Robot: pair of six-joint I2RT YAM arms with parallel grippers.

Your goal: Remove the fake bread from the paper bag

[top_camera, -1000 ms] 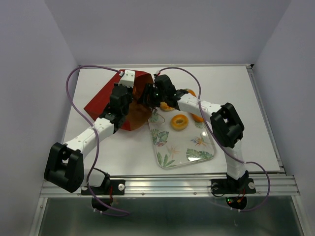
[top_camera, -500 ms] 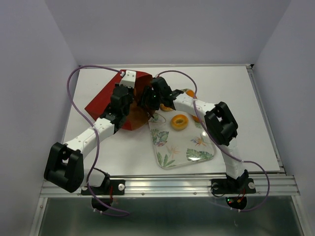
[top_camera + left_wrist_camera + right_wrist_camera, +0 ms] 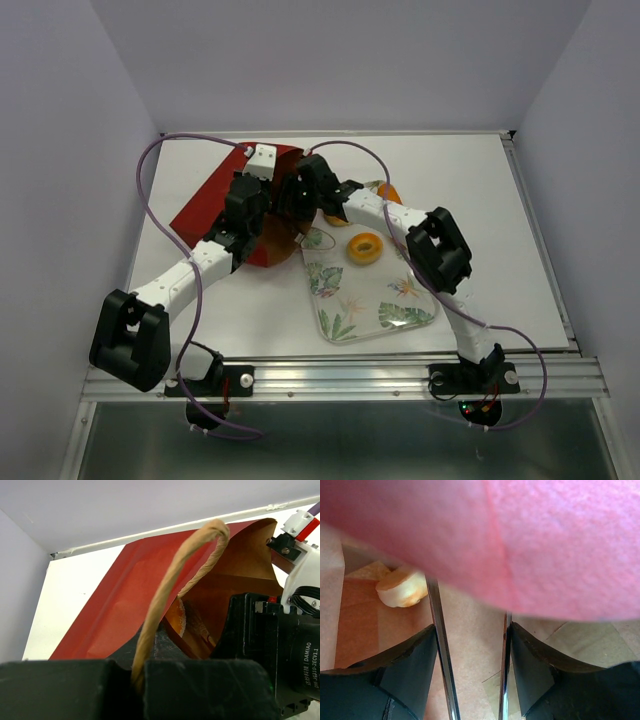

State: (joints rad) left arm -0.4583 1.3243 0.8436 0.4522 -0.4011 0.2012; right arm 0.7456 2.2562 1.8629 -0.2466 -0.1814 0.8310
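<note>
Two arms of mine lean over the white table (image 3: 480, 200), elbows raised, wrists meeting at the mouth of the paper bag (image 3: 212, 203). The bag lies on its side at the far left, dark red outside and brown inside. Just beside its mouth sits the leaf-patterned tray (image 3: 385, 315).

My right wrist's black motor housing (image 3: 280, 645) reads "DAMIAO"; the smaller line beneath it I can only partly read.

My left gripper (image 3: 140, 680) is clenched on the bag's twine handle (image 3: 175, 575), which arches up from between its fingers. My right gripper (image 3: 470, 630) reaches into the bag with its jaws apart and nothing between them; a blurred pinkish-red surface fills the top of its view.

One pale golden bun (image 3: 402, 587) lies deep inside the bag, ahead and left of those fingers. A ring-shaped bun (image 3: 364, 247) rests on the tray.
</note>
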